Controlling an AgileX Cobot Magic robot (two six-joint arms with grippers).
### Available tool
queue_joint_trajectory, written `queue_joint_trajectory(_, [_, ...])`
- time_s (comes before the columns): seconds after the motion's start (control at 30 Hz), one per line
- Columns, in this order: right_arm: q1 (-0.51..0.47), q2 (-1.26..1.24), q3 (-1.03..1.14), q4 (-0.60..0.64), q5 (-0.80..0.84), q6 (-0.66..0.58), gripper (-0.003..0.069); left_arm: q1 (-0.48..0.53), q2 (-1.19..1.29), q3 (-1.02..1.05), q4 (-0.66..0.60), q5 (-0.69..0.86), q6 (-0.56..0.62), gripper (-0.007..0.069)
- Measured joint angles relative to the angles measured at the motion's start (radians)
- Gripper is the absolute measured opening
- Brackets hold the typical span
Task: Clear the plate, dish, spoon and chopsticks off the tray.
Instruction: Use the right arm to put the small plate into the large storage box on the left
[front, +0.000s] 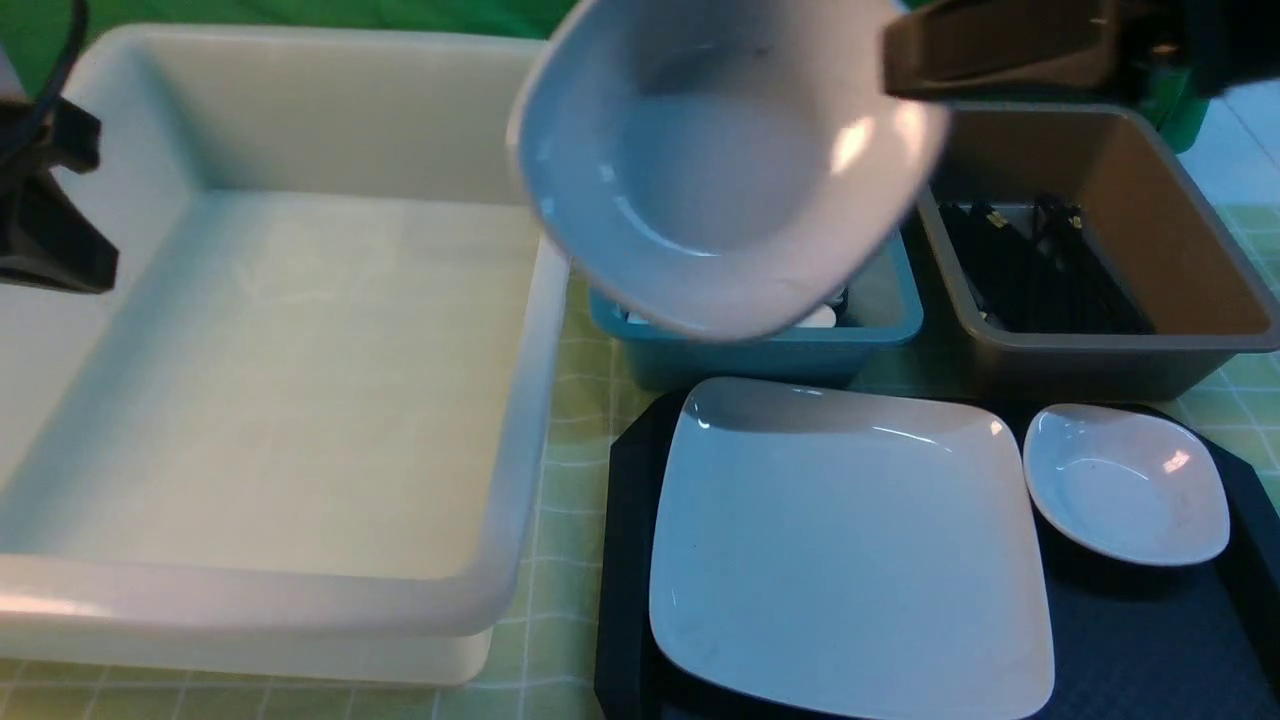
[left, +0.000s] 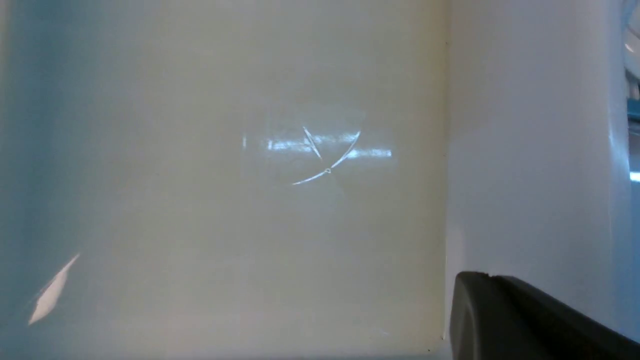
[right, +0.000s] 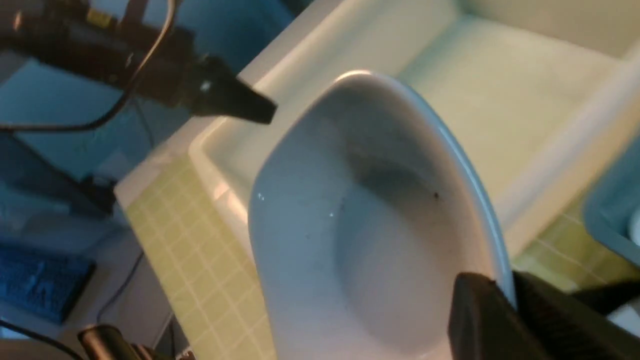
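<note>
1. Tray: sits on the surface, low right in the front view. It carries the plate and, just beside it, a second dish. No spoon or chopsticks show on the part in view; its near edge is cut off.
2. Right hand: closed on the rim of the held dish. The dish is tilted in the air, above the teal tub and the near wall of the white tub.
3. Left hand: closed, nothing in it, over the white tub.
4. Chopsticks: black sticks lie in the brown-grey tub. Spoon: not identified. A white piece in the teal tub is too hidden to name.
5. Judgement: about midway. Cutlery looks cleared and one dish is in transit, not yet set down. The plate and second dish remain.
</note>
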Motion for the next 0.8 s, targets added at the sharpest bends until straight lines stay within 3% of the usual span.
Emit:
queue_joint_trajectory(0.13, [0.144, 0.251, -0.265, -0.107, 0.024, -0.001, 0.003, 0.036, -0.005, 0.0, -0.02, 0.041, 0.002, -0.0009])
queue_joint_trajectory(0.43, [0.213, 0.791, -0.888, -0.158, 0.189, 0.053, 0.003, 0.037, -0.02, 0.0, -0.022, 0.04, 0.008, -0.0009])
queue_joint_trajectory(0.57, [0.22, 0.95, -1.048, -0.19, 0.196, 0.093, 0.003, 0.037, -0.02, 0.0, -0.022, 0.019, 0.01, -0.0008])
queue_joint_trajectory(0.8, [0.24, 1.071, -1.082, -0.205, 0.206, 0.102, 0.003, 0.037, -0.02, 0.0, -0.007, -0.022, 0.012, -0.0001])
